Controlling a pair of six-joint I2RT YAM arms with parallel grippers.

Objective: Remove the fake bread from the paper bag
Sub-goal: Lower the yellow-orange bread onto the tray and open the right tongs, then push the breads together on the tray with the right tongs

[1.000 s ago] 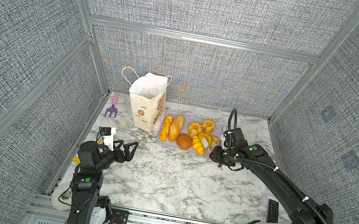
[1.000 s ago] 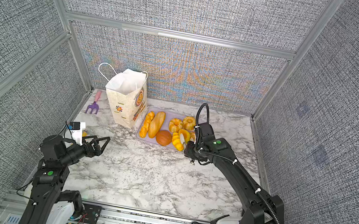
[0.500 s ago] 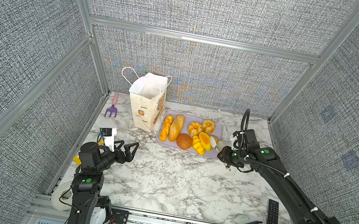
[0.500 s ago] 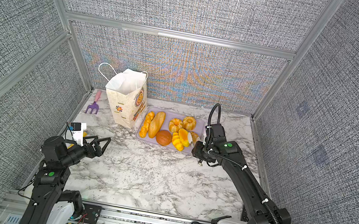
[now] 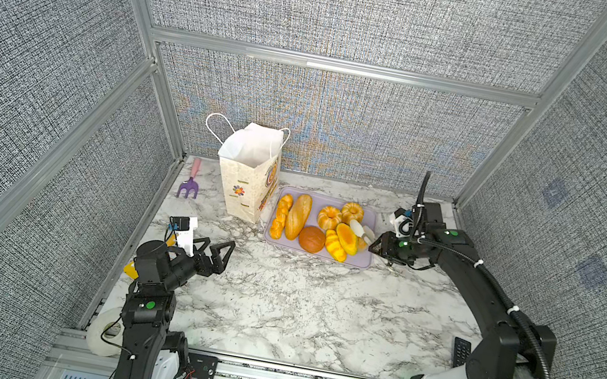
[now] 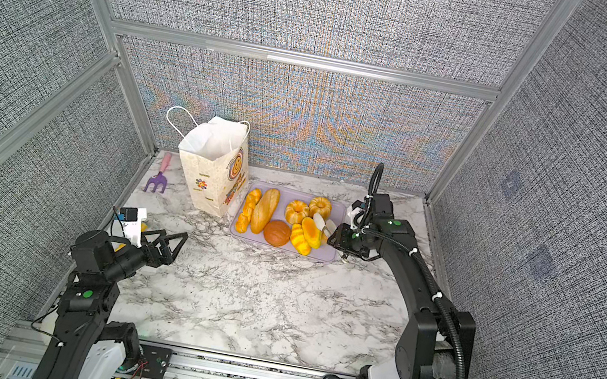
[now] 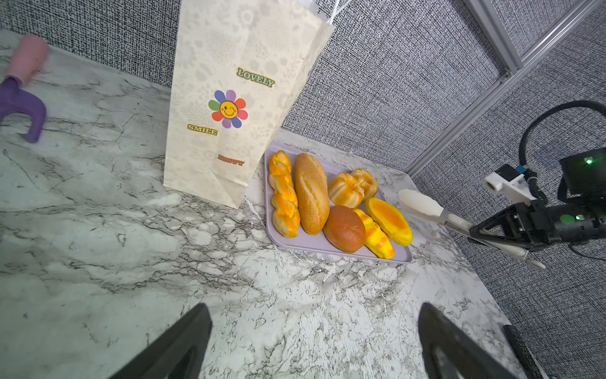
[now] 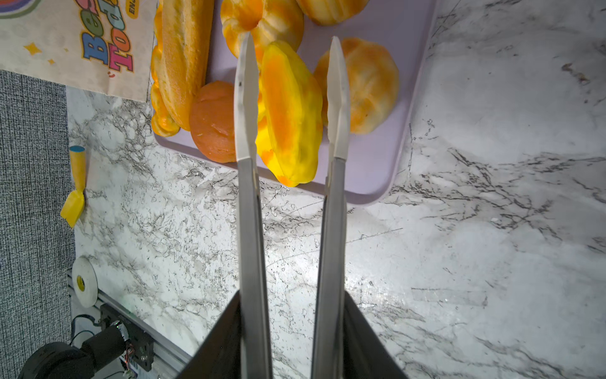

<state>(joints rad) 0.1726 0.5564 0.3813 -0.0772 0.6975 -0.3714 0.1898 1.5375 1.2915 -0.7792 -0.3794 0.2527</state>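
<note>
We are holding our left gripper (image 5: 216, 251) low over the bare desk (image 5: 294, 303), its jaws spread fully and gripping nothing. Behind it the paper bag (image 5: 247, 185) is standing upright with its mouth open; we cannot tell whether anything is lying inside. Beside the bag, the fake bread (image 5: 297, 217) is lying packed on the lilac tray (image 5: 316, 200). Over the tray's right end we are hovering the tongs (image 5: 360, 230), arms parted and empty, the right gripper (image 5: 375, 247) jaws clamping their handles. We are judging the unloading nearly finished. Next we are needing to check the bag and, if bread remains, lower the tongs through its mouth.
</note>
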